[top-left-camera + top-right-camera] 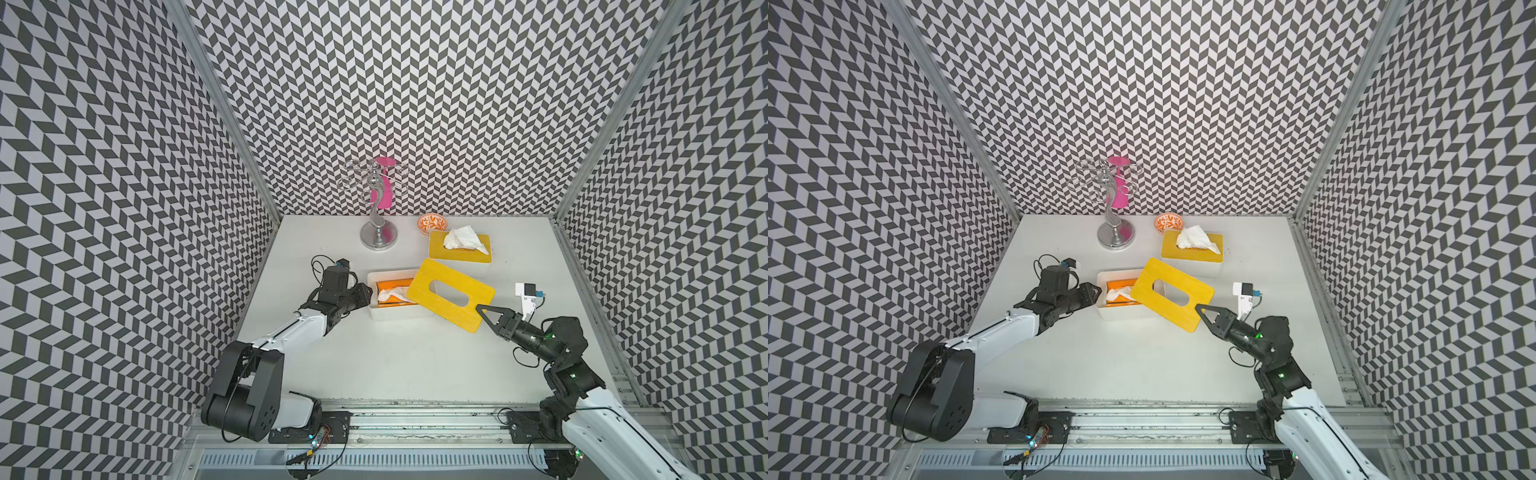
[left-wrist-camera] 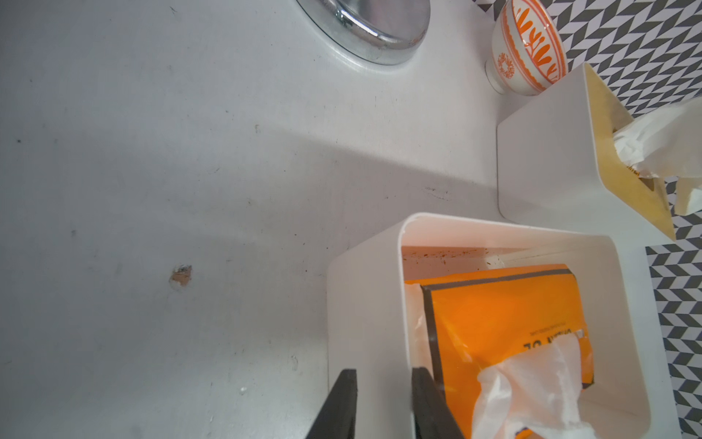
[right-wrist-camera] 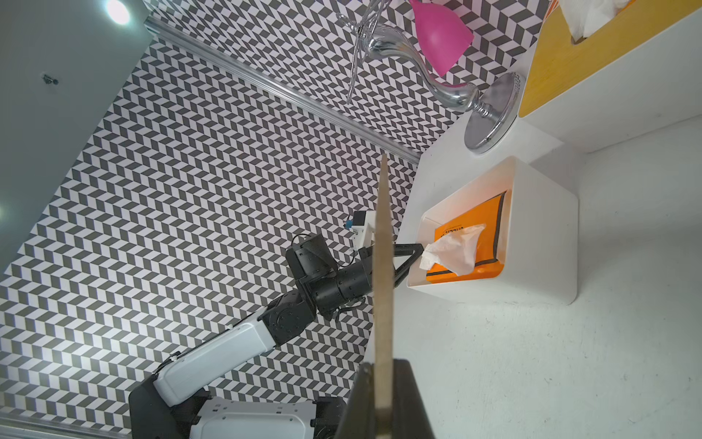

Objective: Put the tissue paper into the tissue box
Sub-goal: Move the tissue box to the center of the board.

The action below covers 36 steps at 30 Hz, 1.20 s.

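Note:
The white tissue box (image 1: pixel 388 313) stands open in the middle of the table. Inside it lies the orange pack of tissue paper (image 2: pixel 505 315), with a white sheet (image 3: pixel 456 247) sticking up out of it. My left gripper (image 1: pixel 370 293) straddles the box's left end wall, one finger inside and one outside (image 2: pixel 347 395), and is closing on that wall. My right gripper (image 1: pixel 478 308) is shut on the middle of the right short edge of the yellow slotted lid (image 1: pixel 451 299). It holds the lid tilted above the box's right half, which the lid hides in both top views.
A second white tissue box (image 1: pixel 459 249), with a yellow lid and tissue poking out, stands at the back right. An orange patterned bowl (image 1: pixel 432 223) sits behind it. A silver stand (image 1: pixel 377 237) with a pink cup (image 1: pixel 384 183) is at the back middle.

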Motion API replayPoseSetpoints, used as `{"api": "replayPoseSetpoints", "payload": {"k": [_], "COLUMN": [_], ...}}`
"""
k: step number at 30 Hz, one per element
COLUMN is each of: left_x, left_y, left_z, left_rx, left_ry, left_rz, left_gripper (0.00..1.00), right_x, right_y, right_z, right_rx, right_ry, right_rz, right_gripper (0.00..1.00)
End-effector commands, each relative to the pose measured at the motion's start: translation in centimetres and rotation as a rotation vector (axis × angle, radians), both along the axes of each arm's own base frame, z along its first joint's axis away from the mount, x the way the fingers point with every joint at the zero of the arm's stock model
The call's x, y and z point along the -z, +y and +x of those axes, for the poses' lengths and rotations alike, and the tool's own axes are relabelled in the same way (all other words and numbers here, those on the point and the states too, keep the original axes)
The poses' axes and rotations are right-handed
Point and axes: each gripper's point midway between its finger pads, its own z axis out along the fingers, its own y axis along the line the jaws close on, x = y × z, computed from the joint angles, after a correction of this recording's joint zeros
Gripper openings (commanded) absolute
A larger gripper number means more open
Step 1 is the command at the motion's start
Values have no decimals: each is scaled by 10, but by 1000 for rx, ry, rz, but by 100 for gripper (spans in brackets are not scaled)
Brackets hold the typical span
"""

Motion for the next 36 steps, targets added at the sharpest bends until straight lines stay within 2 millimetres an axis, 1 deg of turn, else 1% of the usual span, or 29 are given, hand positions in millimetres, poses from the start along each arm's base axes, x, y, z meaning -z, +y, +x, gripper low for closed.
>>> {"api": "replayPoseSetpoints", "payload": {"k": [1,4,9,14,18,23,25,29,31,32,34,36], "left_x": [-1,0,0,0,-1,-11,-11,-9,-9,-11,-19,-31], "left_y": [0,1,-2,-7,-6,-9,-9,-8,-8,-7,-7,-8], "left_z": [2,-2,-14,-28,-42,-55,-60,-65,-66,-66,-65,-64], "left_rx": [13,15,20,35,31,42,45,49,48,46,43,40], "left_ry": [-11,-5,-13,-12,-22,-51,-53,-44,-44,-49,-70,-105], "left_rz": [46,80,138,155,146,128,129,138,140,138,127,113], "left_gripper": [22,16,10,9,9,9,9,15,22,26,33,40], "right_x": [-14,-13,-11,-8,-1,4,8,18,17,29,30,27], "right_y": [1,3,6,8,10,17,21,28,30,30,30,31], "right_z": [-2,-1,-3,-6,-11,-17,-20,-23,-23,-26,-26,-25], "right_rx": [-15,-28,-53,-75,-104,-165,-206,-274,-286,-290,-290,-286], "right_ry": [-64,-60,-53,-43,-25,-13,-2,32,36,67,75,69], "right_rz": [8,-5,-11,-9,-7,-11,-16,-25,-11,-6,11,18], "right_gripper": [0,0,0,0,0,0,0,0,0,0,0,0]}}
